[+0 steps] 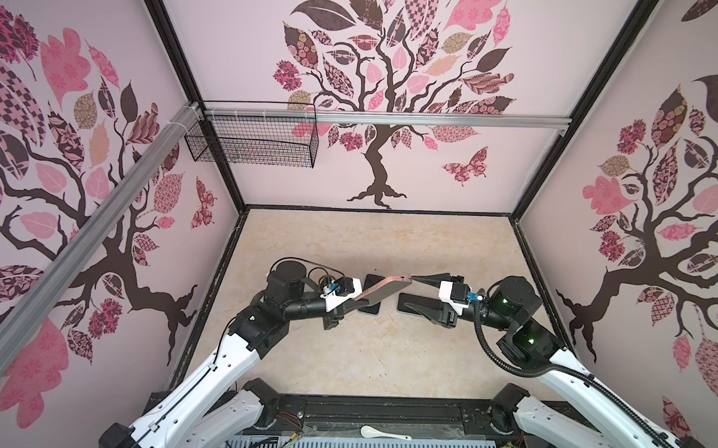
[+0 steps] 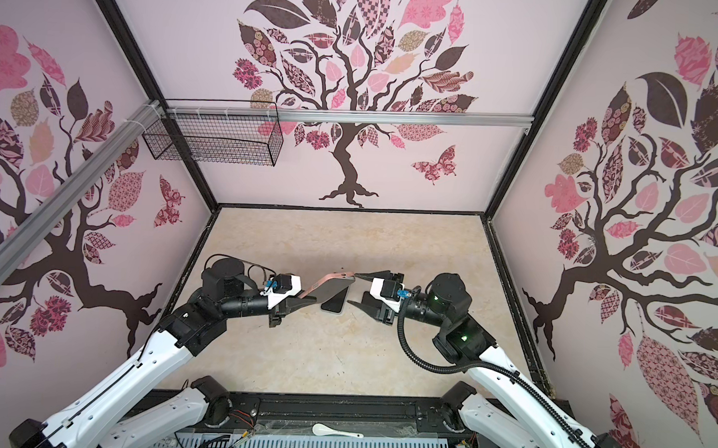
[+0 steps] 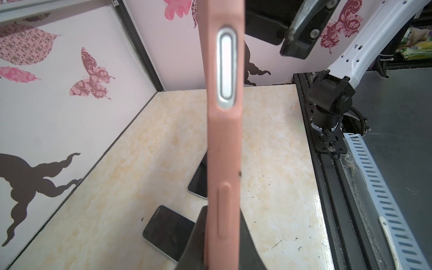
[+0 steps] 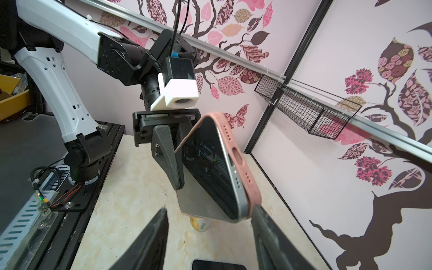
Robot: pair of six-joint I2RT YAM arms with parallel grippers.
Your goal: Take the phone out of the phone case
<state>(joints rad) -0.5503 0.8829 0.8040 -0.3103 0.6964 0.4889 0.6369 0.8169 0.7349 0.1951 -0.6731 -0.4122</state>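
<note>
In both top views the pink phone case (image 1: pixel 388 288) is held tilted in the air above the table (image 1: pixel 348 241), with the phone (image 2: pixel 325 292) seated in it. The left pincer (image 1: pixel 354 304) is clenched on the end of the phone case nearest its own arm. The right pincer (image 1: pixel 408 291) is set at the opposite end with its jaws spread apart, the farther finger lying against the rim of the phone case. A bare dark phone (image 1: pixel 369 310) lies flat on the table directly below the phone case, and a second bare phone (image 1: pixel 406 298) lies beside it, below the end of the phone case that faces the right pincer.

In the left wrist view the long side of the phone case (image 3: pixel 224 145) is seen edge-on, a silver button showing through its cut-out, and it is pinched between the two dark fingers (image 3: pixel 195 243). Both bare phones are seen on the table below it.

In the right wrist view the dark screen of the phone (image 4: pixel 210 168) is turned toward the camera. Its silver frame shows beside the pink rim (image 4: pixel 249 170) along the ported end. One of the spread fingers (image 4: pixel 268 233) touches the corner of the phone case; the other stands apart from it.
</note>
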